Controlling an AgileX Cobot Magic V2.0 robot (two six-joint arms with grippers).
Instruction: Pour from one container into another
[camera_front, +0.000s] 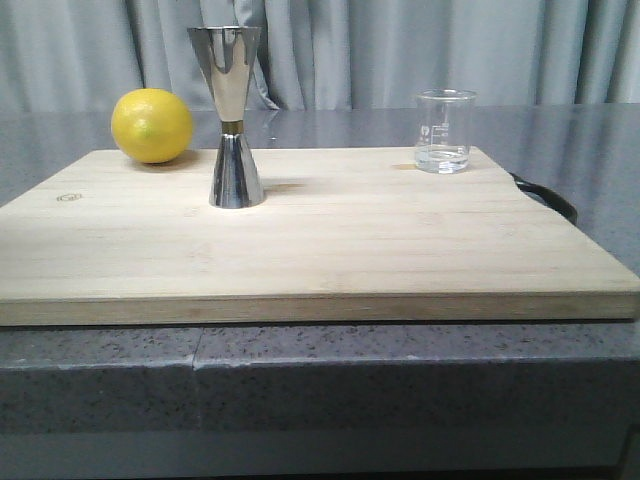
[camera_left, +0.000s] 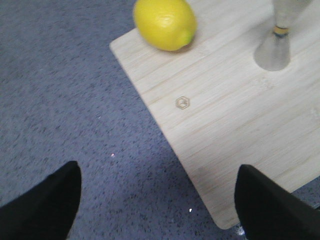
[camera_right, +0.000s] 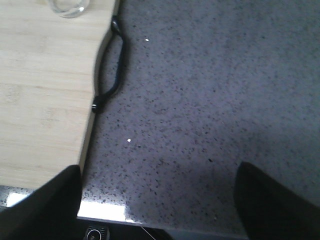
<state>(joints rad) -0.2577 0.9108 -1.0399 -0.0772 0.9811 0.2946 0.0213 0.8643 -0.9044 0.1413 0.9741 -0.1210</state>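
One jigger (camera_front: 236, 118), one beaker (camera_front: 444, 131)

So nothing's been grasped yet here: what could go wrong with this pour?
Three risks, as I judge them. The jigger is tall on a narrow base, so a nudge could tip it. The beaker is clear glass near the board's far right corner, so a slipped grip could knock it onto the counter. The jigger's mouth looks small, so liquid may spill onto the board. The lemon sits apart from the jigger and seems unlikely to interfere.
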